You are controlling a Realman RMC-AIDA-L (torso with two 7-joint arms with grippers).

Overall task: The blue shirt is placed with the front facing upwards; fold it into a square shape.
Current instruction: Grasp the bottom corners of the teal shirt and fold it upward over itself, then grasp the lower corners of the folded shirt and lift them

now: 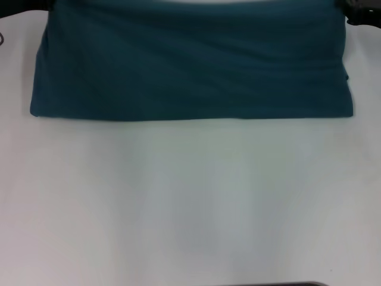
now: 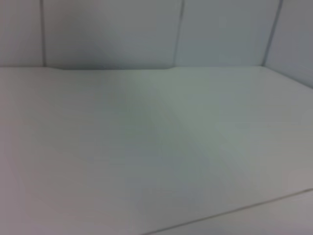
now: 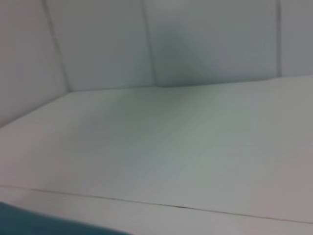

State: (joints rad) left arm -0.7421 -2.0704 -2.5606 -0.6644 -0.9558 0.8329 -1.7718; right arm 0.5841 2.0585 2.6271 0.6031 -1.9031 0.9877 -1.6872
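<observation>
Left gripper (image 1: 2,37): a dark part of it shows at the head view's top-left corner, reaching to the blue shirt's far-left corner; it has hold of that corner.

Blue shirt (image 1: 190,62): a dark teal band of cloth across the far part of the white table (image 1: 190,202), wider than it is deep, its far edge held up at both corners by the grippers. Its near edge runs straight from left to right, and its left and right sides slant slightly inward toward the back. Soft creases cross the top surface. No lettering or collar is visible on the side facing up. At the near-right corner, stacked edges suggest more than one layer of cloth.

Table: the white surface stretches bare from the shirt's near edge toward the robot; a thin seam line (image 2: 230,211) crosses it in the left wrist view, with pale wall panels (image 2: 112,32) behind.

Right gripper (image 1: 362,13): a dark shape at the head view's top-right corner, just beyond the shirt's far-right corner; its fingers cannot be made out, but it has hold of that corner.

Right wrist view: a teal strip of the shirt (image 3: 44,224) fills one corner, with the table and another thin seam behind it.
</observation>
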